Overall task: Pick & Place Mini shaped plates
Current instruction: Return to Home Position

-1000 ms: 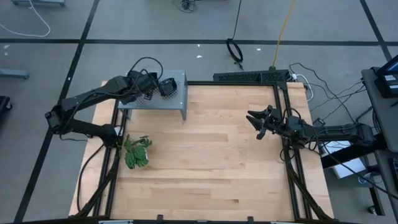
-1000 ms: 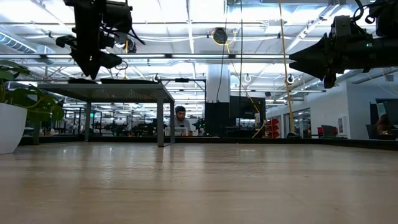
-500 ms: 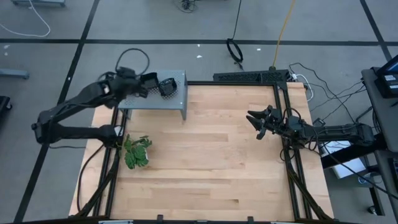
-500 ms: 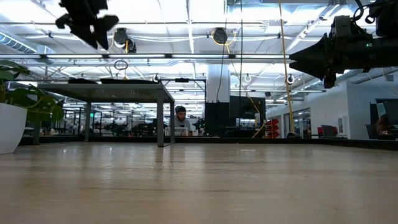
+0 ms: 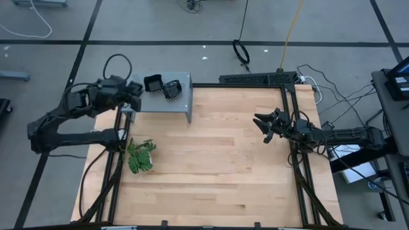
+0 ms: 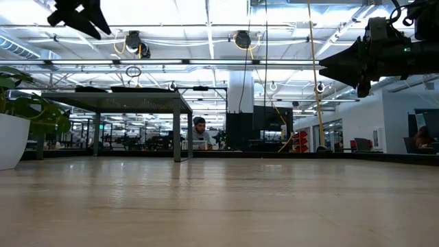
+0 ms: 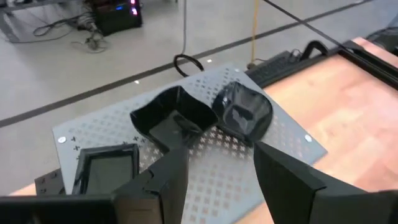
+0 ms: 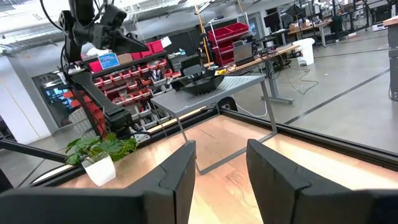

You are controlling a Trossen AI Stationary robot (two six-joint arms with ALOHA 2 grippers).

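The mini shaped plates [image 7: 242, 112] sit in three separate spots on the grey shelf [image 7: 99, 124] at the table [image 5: 223, 166] corner, so we draw the empty, spread left gripper [image 7: 221, 152] back clear of them, while the right gripper [image 8: 219, 146], likewise spread, waits at the right edge.

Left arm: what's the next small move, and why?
Probably pull the left gripper back from the shelf toward its base. Its fingers are open and hold nothing. In the high view it hangs off the shelf's left end, and the black plates already sit on the shelf top, apart from it. The right gripper waits open over the table's right side.
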